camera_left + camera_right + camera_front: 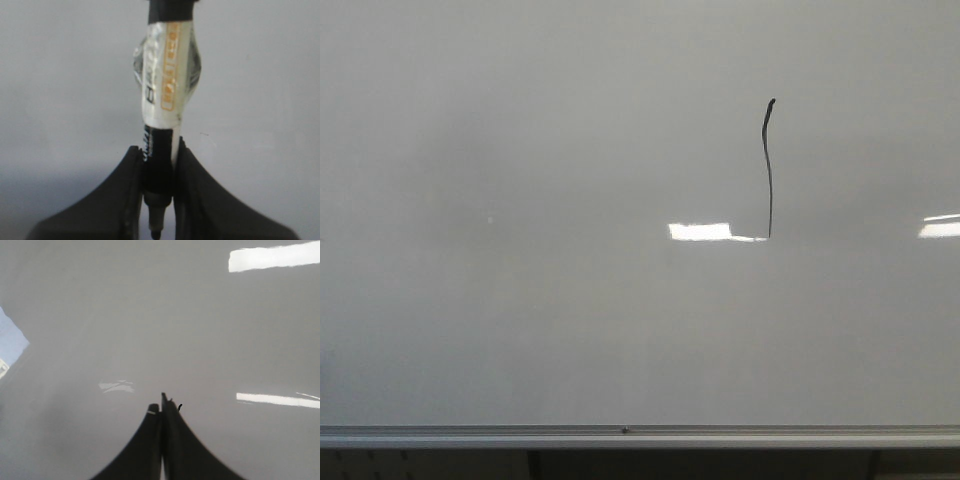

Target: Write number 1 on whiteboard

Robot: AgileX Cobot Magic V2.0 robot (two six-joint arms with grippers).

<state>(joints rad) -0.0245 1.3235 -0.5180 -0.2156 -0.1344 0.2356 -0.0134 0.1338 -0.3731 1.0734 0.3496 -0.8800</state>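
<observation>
Pale grey gloss fills the front view: the whiteboard [520, 150], with a silver rail [640, 436] along its bottom edge and bright reflections [700, 231] on its face. The number 1 [769, 170] stands right of centre, a thin, slightly wavy black stroke, thicker at its top, its foot level with a reflection. Judged complete as a single stroke; no second mark seen. Left gripper [159, 200]: jaws clamped on a black marker [162, 125] wrapped in clear tape. Right gripper [161, 412]: jaws pressed together, holding nothing. Neither arm appears in the front view. Remaining: at most, withdrawal.
</observation>
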